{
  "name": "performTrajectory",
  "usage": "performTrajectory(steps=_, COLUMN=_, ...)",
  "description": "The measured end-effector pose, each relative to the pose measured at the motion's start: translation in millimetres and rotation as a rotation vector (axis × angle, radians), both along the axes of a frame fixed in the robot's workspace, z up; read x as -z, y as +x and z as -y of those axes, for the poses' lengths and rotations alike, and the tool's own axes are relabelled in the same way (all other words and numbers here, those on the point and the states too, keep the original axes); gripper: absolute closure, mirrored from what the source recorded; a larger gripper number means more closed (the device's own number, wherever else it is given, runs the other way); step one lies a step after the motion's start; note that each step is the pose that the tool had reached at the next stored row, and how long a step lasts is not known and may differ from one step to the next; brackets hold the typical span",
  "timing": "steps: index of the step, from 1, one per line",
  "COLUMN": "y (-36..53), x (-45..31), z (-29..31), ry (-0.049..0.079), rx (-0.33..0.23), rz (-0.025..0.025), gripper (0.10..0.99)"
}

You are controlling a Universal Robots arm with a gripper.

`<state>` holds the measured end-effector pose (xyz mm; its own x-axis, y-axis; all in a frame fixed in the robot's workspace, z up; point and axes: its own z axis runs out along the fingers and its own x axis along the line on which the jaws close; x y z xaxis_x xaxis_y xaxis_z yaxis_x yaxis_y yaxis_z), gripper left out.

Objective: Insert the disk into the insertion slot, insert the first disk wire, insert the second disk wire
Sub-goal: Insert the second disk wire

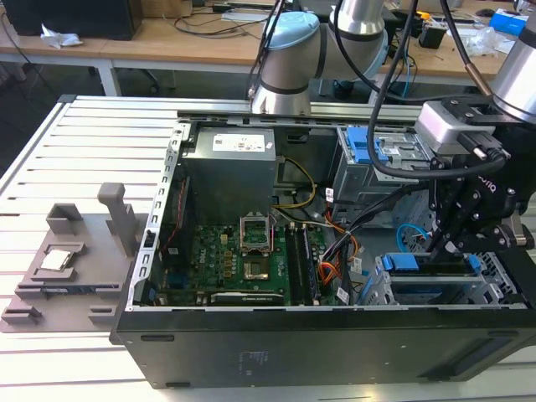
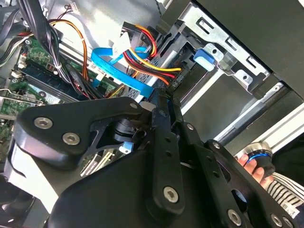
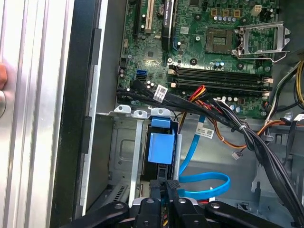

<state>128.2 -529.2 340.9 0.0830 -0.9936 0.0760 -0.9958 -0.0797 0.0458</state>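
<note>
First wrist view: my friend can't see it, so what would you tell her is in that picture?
The black end effector reaches into an open computer case, close beside a bright blue plastic carrier sitting in a grey metal drive cage. A blue flat cable loops nearby, below a green circuit board crossed by black wire bundles.

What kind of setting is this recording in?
Likely a robotics lab or workshop: an open computer case lies on a slatted aluminium table, with cluttered wooden workbenches behind the arm, whose gripper reaches into the case.

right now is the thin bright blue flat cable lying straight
No, in the first wrist view the thin bright blue flat cable curls in a loop beside the low grey sheet-metal drive cage.
</note>
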Motion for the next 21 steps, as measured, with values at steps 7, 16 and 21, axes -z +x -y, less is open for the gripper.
performTrajectory(steps=7, y=-0.1, x=-4.7, z=-0.6, ry=0.002, rx=0.002, rz=-0.0001, gripper=0.922)
performTrajectory(steps=16, y=1.7, x=-0.7, z=-0.8, ry=0.009, rx=0.004, rz=-0.0036, gripper=0.922)
performTrajectory(steps=21, y=1.7, x=0.8, z=1.3, ry=0.011, rx=0.004, rz=-0.0036, gripper=0.922)
